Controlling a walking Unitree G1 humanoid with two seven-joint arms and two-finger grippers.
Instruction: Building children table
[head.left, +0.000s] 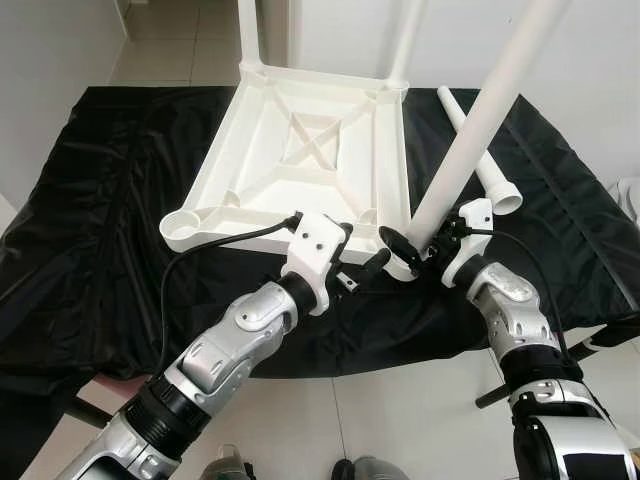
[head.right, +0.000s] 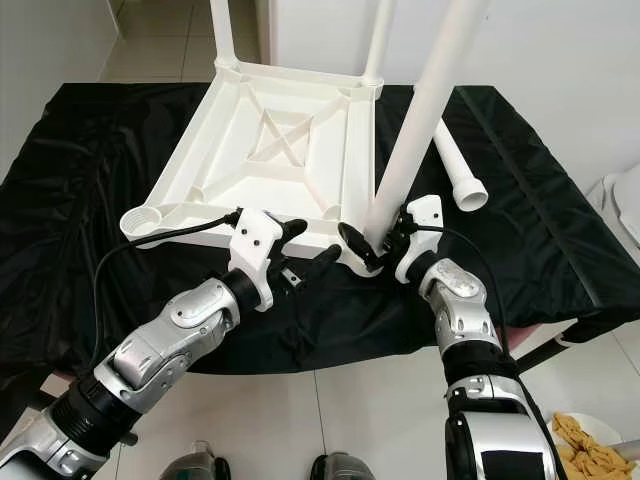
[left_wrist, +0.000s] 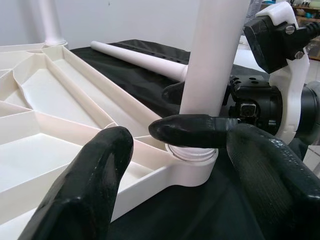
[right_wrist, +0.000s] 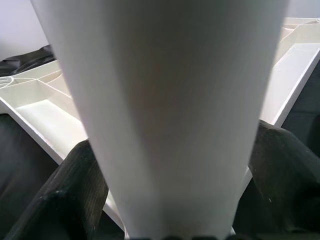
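At corner socket: right gripper (clamping leg)

White tabletop and legs on black cloth; silver arms, black fingers; pale floor tiles

White tabletop upside-down; leg in corner socket
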